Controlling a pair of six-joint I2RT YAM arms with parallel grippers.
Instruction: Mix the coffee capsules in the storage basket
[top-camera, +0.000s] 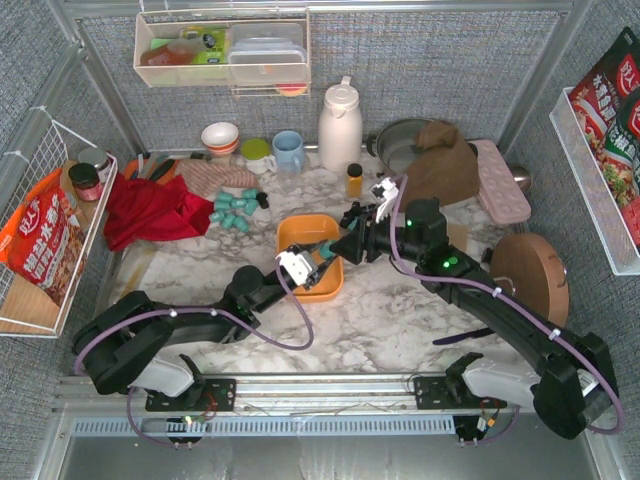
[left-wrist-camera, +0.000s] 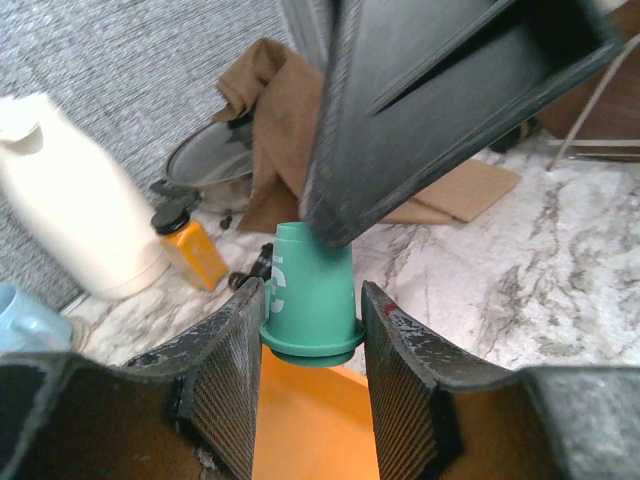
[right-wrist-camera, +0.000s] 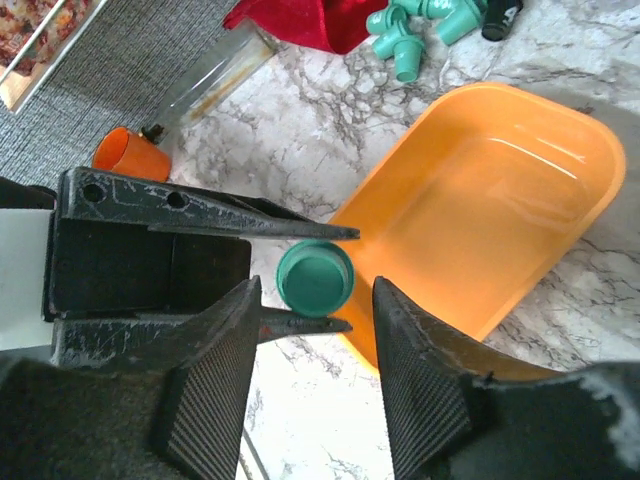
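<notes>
One teal coffee capsule (left-wrist-camera: 312, 295) hangs over the right side of the orange storage basket (right-wrist-camera: 490, 210), and my left gripper (left-wrist-camera: 312, 322) is shut on its flange. In the right wrist view the same capsule (right-wrist-camera: 314, 278) sits between the left gripper's two black fingers (right-wrist-camera: 250, 228). My right gripper (right-wrist-camera: 317, 288) stands open around it, its pads clear of the capsule. Only bare orange shows inside the basket (top-camera: 298, 232). Several more teal capsules (top-camera: 237, 209) and a black one (top-camera: 262, 200) lie in a pile on the marble to its left.
A red cloth (top-camera: 150, 212) lies left of the pile. Behind the basket stand an amber bottle (top-camera: 354, 180), a white thermos (top-camera: 340, 126), a blue mug (top-camera: 289, 152) and a pan under a brown cloth (top-camera: 440, 160). A wooden lid (top-camera: 530, 275) lies at the right.
</notes>
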